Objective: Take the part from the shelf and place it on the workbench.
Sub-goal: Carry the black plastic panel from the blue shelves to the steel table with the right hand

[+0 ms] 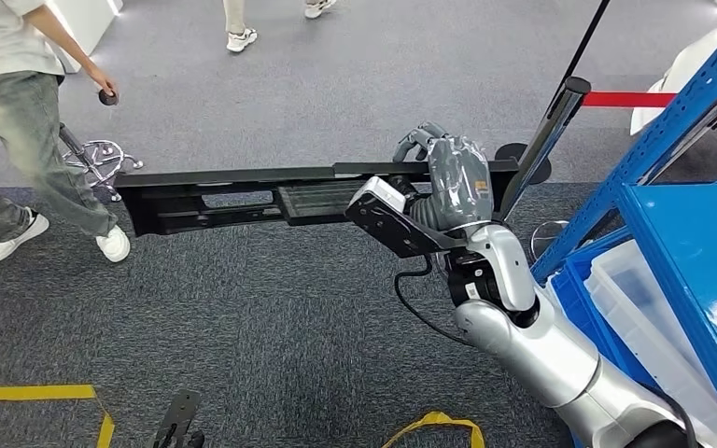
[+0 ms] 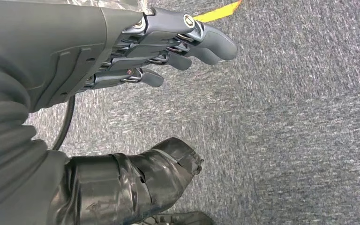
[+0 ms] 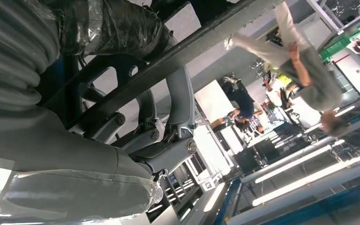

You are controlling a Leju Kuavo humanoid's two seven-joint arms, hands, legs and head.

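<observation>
The right hand (image 3: 136,136) is gripping the long black part (image 3: 187,42), its grey fingers (image 3: 180,98) curling around the dark bar just beside the ribbed wrist cover (image 3: 14,61). Well beyond the part, a person in light trousers (image 3: 304,70) is standing, appearing upside down. Another person in dark clothes (image 3: 241,101) is bending nearby. Blue shelf beams (image 3: 309,197) are showing further from the part.

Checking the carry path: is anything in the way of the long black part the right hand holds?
The right hand grips the long black part, held level over the carpet. A person walks just past its far end, beside a chrome chair base. The workbench is not in view, so the remaining route cannot be judged.
</observation>
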